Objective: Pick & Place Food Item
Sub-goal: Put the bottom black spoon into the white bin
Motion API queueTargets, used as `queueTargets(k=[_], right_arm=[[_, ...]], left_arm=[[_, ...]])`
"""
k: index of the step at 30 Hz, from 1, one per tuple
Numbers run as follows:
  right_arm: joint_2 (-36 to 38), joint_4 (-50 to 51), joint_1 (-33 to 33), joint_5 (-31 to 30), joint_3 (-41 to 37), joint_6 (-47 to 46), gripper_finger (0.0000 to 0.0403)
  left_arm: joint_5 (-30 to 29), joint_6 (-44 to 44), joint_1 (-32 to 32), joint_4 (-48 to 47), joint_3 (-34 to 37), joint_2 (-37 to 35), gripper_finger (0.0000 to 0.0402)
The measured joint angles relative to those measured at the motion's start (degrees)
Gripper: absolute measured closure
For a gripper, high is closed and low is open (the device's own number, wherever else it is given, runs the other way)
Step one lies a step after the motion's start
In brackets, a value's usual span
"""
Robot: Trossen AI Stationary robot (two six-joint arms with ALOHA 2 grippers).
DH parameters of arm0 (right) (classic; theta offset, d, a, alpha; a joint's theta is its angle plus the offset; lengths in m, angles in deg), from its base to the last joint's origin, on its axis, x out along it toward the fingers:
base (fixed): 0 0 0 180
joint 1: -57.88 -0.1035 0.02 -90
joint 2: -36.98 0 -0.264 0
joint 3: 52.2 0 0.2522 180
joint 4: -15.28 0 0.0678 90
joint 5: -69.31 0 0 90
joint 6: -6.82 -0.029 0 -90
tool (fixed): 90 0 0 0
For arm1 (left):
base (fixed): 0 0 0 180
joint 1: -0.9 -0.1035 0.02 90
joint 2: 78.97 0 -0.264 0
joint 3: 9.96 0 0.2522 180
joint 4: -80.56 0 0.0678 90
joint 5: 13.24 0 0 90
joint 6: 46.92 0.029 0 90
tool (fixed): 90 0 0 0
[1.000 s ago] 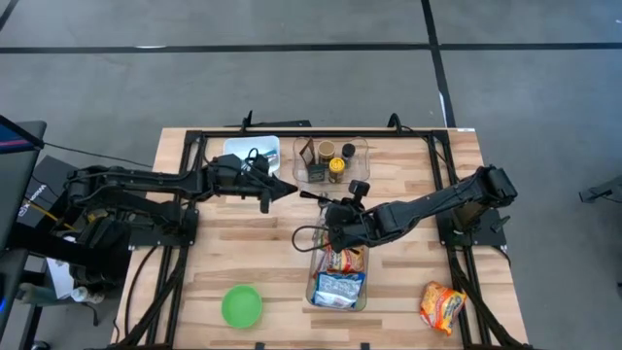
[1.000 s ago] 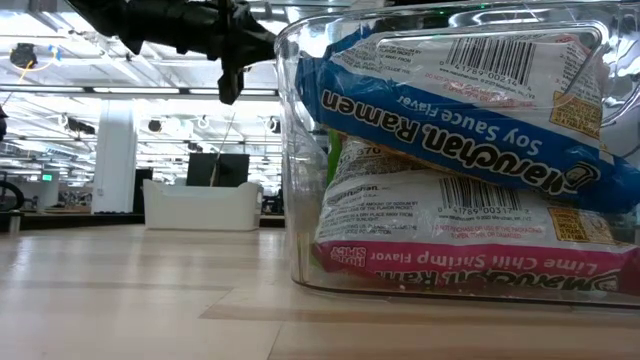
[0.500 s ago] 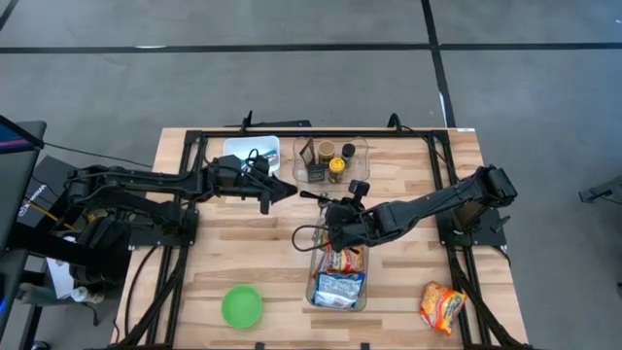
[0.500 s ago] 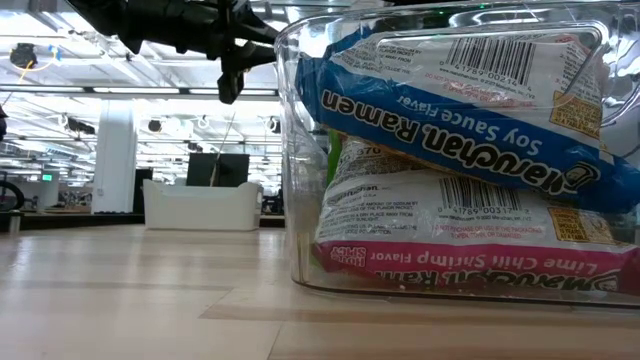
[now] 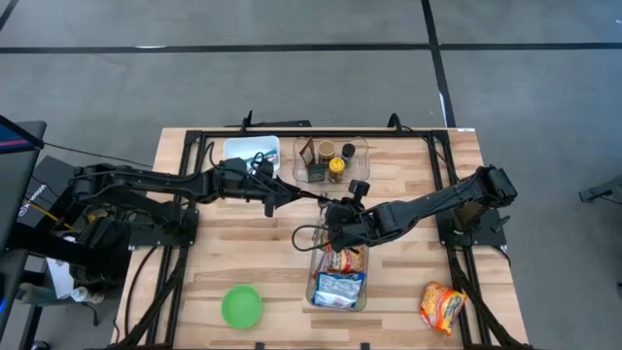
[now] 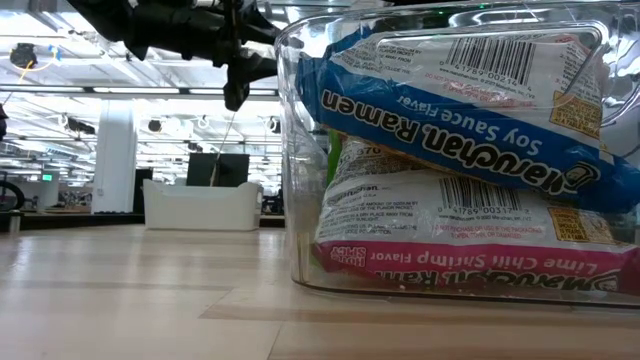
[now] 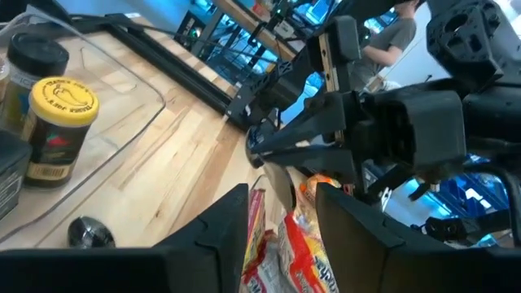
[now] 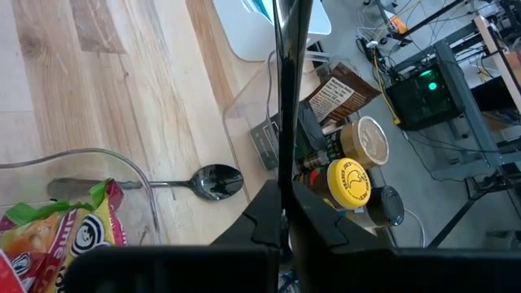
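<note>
- Fingers of our left gripper stand apart and empty, reaching toward the right gripper, whose jaws are shut over the bin.
- We judge the task partly done: glossy crinkled ramen packets fill the clear plastic bin, while one orange packet is left on the wooden table near the right corner.
- Metal spoon lies beside the bin.

Food items: ramen packets, binned and loose

We see two ramen packets stacked flat in the clear bin at the table's near centre: a blue soy sauce flavor packet on top, a lime chili shrimp packet beneath. A further orange packet lies loose on the table near the right front corner.
</note>
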Motion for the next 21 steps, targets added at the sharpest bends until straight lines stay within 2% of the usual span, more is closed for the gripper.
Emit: queueTargets(k=[8, 21], right_arm=[[0.0, -0.1, 0.0, 0.0, 0.0, 0.0, 0.0395], [0.0, -0.1, 0.0, 0.0, 0.0, 0.0, 0.0395]], left_arm=[[0.0, 0.0, 0.0, 3.5, 0.0, 0.7, 0.0264], [0.0, 0.0, 0.1, 10.1, 0.0, 7.8, 0.0266]])
